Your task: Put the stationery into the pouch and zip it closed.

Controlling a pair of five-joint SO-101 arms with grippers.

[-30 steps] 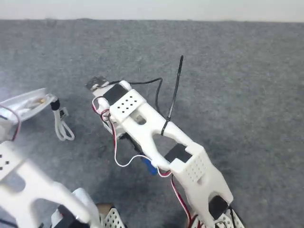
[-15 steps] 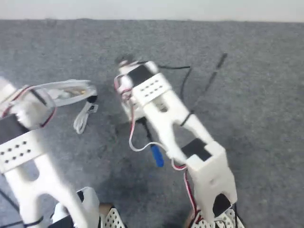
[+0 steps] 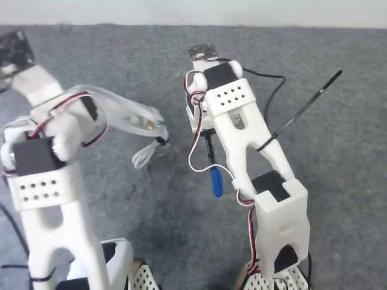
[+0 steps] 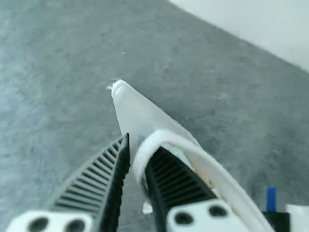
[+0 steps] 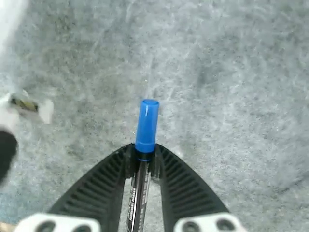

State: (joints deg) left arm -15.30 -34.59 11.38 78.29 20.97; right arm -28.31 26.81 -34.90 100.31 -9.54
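Observation:
My left gripper is shut on the rim of the clear white pouch, holding it up off the grey mat. From above, the pouch sticks out rightward from the left arm, and its white cord dangles below. My right gripper is shut on a black pen with a blue cap, cap pointing outward. In the high view the pen hangs under the right arm, a little right of the pouch's end. The blue cap also shows at the left wrist view's edge.
Grey carpet-like mat covers the table, with a pale wall edge at the back. A black cable tie and loose wires stick out from the right arm. The arms' bases stand at the near edge.
The left arm has raised the pouch and carried it right, toward the centre. The right arm has swung right and farther back with the pen in its grip.

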